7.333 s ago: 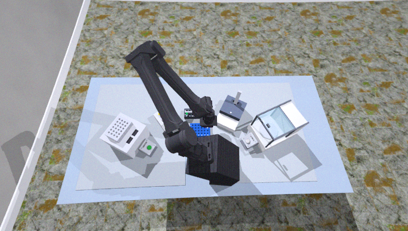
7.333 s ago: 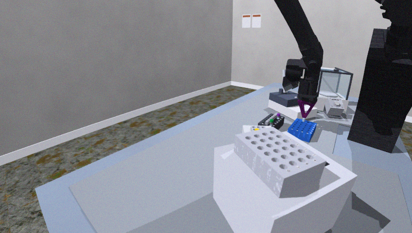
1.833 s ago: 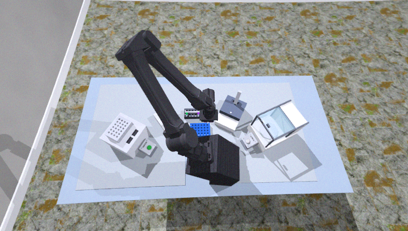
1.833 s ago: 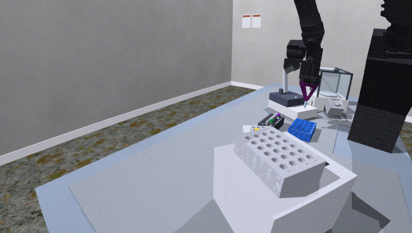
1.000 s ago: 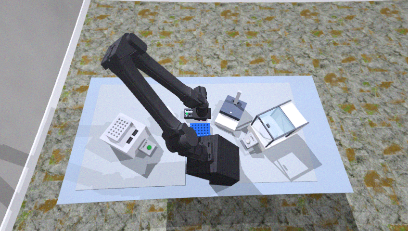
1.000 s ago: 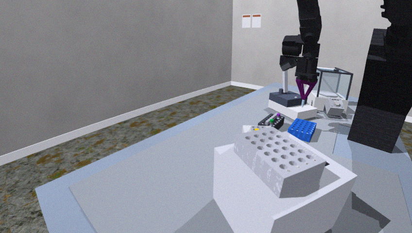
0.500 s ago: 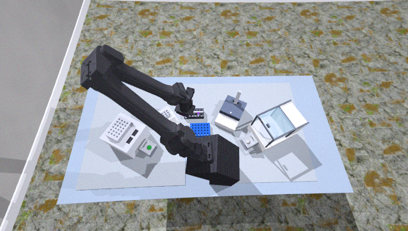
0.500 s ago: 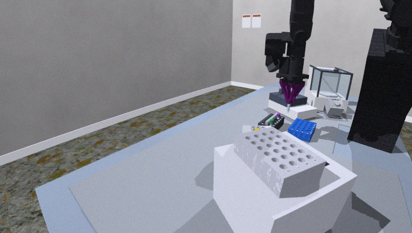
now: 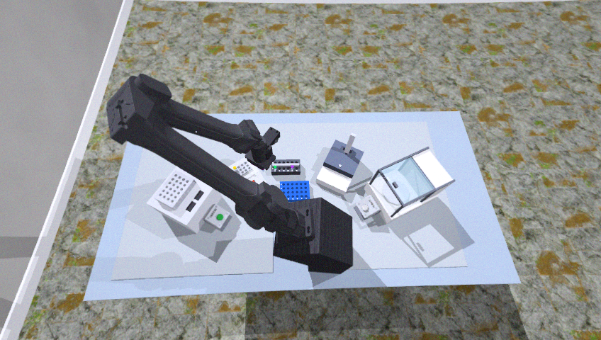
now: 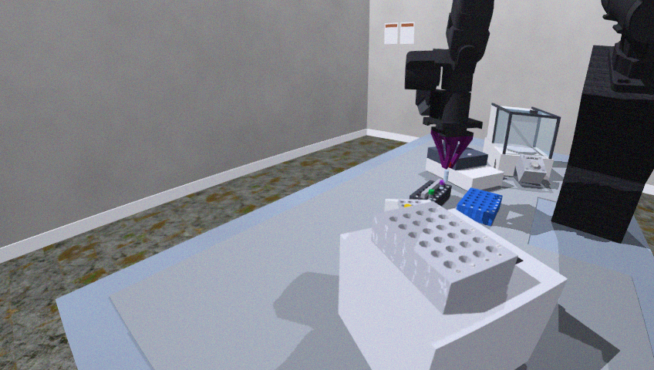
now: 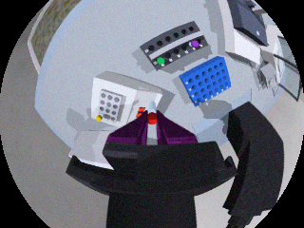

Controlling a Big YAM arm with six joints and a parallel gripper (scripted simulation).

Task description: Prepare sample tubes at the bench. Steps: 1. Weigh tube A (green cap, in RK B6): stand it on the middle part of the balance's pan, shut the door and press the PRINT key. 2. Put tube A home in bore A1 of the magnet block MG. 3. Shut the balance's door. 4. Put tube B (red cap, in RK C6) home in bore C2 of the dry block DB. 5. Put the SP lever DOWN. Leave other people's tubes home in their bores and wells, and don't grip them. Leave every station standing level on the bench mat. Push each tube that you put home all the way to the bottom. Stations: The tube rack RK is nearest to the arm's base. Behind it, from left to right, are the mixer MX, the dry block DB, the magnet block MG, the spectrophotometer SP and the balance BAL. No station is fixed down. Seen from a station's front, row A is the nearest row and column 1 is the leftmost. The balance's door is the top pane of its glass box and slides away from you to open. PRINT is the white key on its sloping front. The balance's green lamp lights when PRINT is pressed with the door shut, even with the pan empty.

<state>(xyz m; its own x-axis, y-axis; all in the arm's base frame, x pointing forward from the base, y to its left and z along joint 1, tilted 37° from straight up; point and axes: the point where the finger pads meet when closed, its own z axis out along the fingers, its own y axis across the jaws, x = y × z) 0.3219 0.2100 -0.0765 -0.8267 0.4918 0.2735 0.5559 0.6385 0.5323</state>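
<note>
Magnet block — green cap, purple cap, dry block — yellow cap

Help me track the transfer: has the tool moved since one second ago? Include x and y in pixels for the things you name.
Yes. In the top view, the tool [image 9: 264, 168] [image 10: 446, 167] [image 11: 152, 114] went left, from over the magnet block's [image 9: 286, 166] [image 10: 418, 191] [image 11: 173, 47] right end to beyond its left.
</note>
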